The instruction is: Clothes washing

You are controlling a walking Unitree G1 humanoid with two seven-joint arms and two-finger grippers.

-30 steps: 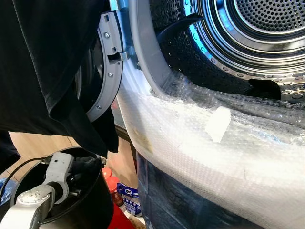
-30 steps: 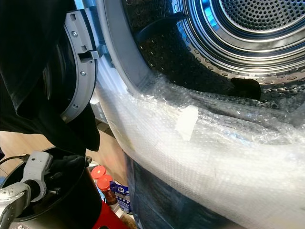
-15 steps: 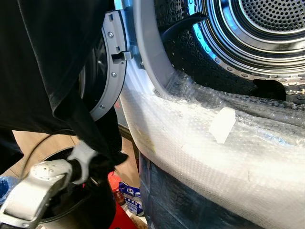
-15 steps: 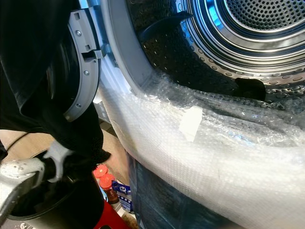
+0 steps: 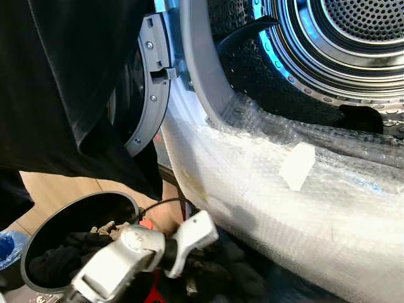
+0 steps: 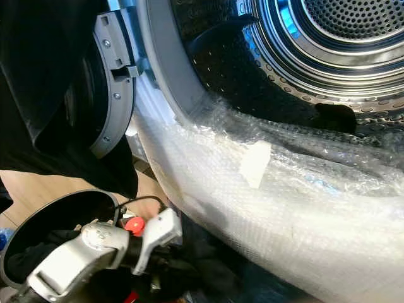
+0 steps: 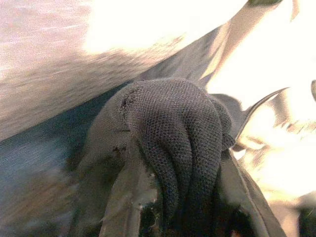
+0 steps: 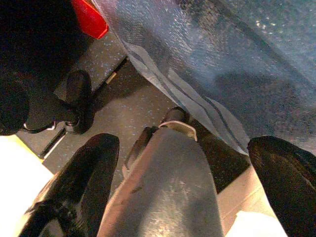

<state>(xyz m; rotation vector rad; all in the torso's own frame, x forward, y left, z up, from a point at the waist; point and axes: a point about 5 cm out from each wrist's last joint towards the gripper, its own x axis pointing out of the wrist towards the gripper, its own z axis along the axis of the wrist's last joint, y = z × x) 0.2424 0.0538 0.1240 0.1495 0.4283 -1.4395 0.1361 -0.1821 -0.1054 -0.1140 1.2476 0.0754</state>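
garment (image 7: 173,143): 1, black, in left gripper (image 7: 168,207) | bucket (image 5: 44,221): 1 | washer drum (image 5: 353,50): 1

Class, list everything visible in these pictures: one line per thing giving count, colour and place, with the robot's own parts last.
Washing machine drum: one, silver, upper right, door open.
Door: one, grey rim, left of the opening.
Bubble wrap: one sheet, clear white, over the machine's front.
Hanging cloth: one, black, upper left.
Bucket: one, black, lower left, dark clothes inside.
Dark garment: one, black, in the left end effector.
Left end effector: silver arm, below the bubble wrap.
Right end effector: black fingers apart, hanging low.
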